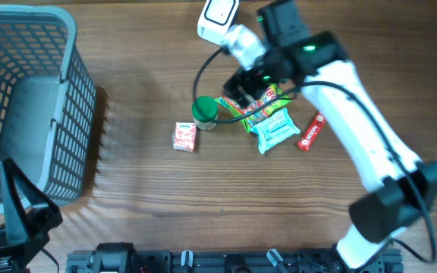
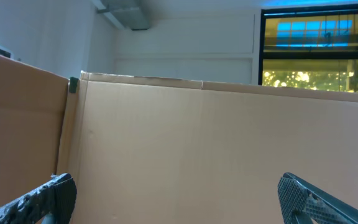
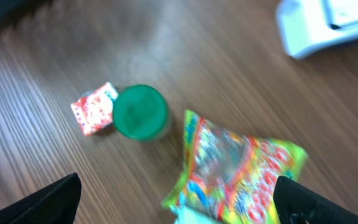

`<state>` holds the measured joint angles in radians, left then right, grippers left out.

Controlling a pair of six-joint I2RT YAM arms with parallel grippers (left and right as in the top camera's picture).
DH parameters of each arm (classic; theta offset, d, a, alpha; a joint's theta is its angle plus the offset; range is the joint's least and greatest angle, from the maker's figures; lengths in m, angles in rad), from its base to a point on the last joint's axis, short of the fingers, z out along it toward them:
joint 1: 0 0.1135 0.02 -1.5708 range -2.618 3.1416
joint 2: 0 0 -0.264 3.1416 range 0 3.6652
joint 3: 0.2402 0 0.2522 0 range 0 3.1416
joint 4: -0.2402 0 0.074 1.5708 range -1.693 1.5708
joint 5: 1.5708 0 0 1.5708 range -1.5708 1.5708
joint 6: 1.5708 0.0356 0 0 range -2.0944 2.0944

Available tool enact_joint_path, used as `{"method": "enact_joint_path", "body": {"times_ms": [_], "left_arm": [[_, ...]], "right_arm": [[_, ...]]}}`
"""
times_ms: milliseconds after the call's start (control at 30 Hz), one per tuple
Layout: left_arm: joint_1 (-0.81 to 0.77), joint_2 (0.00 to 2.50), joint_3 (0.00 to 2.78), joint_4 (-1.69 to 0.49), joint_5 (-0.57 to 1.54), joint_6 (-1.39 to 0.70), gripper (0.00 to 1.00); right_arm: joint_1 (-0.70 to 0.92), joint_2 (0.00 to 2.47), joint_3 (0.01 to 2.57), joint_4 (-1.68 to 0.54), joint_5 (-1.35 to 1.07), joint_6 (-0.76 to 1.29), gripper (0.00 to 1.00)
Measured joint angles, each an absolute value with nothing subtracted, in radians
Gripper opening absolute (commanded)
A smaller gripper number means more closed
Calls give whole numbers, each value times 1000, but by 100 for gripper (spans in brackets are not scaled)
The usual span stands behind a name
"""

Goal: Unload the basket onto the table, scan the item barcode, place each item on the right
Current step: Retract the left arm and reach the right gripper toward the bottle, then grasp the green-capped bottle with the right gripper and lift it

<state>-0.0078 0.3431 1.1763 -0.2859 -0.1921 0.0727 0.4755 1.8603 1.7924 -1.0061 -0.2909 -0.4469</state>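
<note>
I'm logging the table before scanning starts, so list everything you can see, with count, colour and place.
basket: one, grey, left edge of the table
barcode scanner: one, white, top centre
jar: one, green lid, mid-table
small packet: one, red and white, left of the jar
candy bag: one, green, yellow and red, right of the jar
pouch: one, light blue, below the candy bag
bar: one, red, right of the pouch
table: one, brown wood
cardboard wall: one, brown, facing the left wrist camera
left gripper: one, black, open
right gripper: one, black, open, above the candy bag
</note>
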Motion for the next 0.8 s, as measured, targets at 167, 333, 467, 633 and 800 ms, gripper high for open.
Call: {"method": "enact_joint_path", "body": {"times_ms": [167, 333, 467, 633, 800], "left_arm": [[-8, 343, 1176, -287, -192, 72, 100], [-8, 343, 1176, -287, -192, 73, 100], [-8, 343, 1176, -287, -192, 72, 100], [-8, 343, 1176, -287, -192, 72, 100], [-8, 343, 1176, -287, -192, 72, 100]], "right_arm": [[587, 2014, 1795, -994, -294, -545, 100], [606, 2050, 1795, -944, -299, -577, 100], [610, 2073, 1795, -908, -316, -582, 100], [619, 2137, 1795, -835, -317, -581, 100], [619, 2206, 1795, -829, -295, -565, 100]]}}
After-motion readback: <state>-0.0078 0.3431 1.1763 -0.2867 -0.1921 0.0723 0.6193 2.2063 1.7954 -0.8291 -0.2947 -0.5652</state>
